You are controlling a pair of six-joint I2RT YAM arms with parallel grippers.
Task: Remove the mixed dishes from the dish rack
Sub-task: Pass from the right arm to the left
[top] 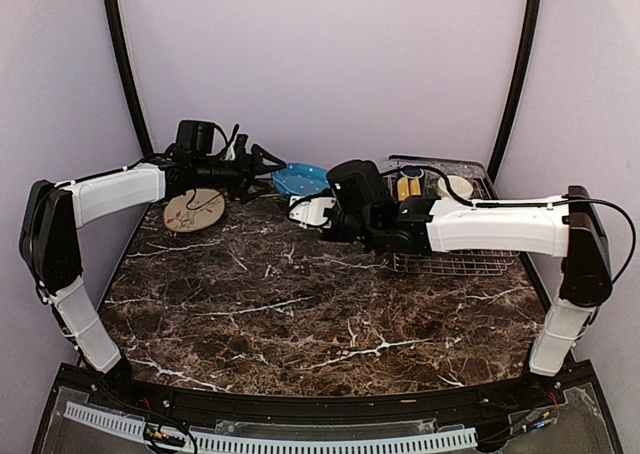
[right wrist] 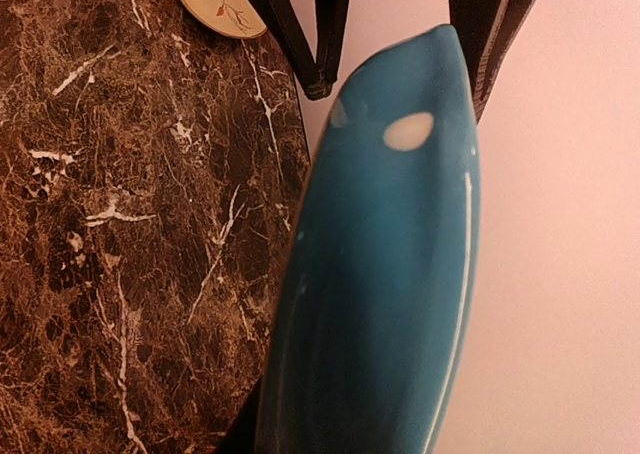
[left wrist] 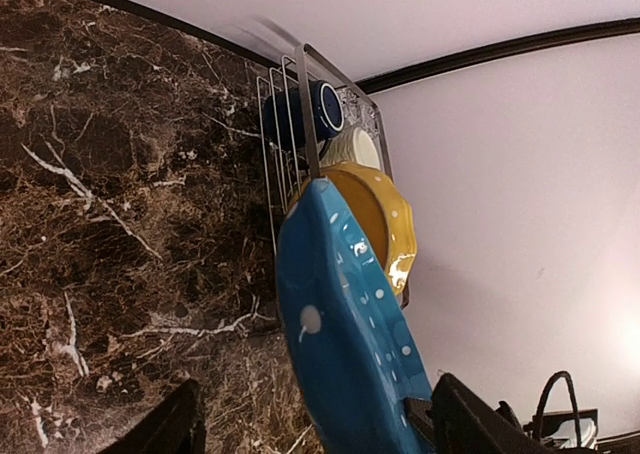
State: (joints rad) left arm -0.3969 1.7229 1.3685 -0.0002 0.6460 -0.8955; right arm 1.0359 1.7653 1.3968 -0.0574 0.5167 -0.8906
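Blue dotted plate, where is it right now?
In the top view the blue dotted round plate is at the back of the marble table, left of the silver wire dish rack, between the left tool and the right tool.

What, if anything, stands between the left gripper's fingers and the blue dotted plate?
Nothing visible does. The left gripper has its fingers on either side of the blue dotted plate at its rim, with no other object between them. Whether they press on it cannot be told.
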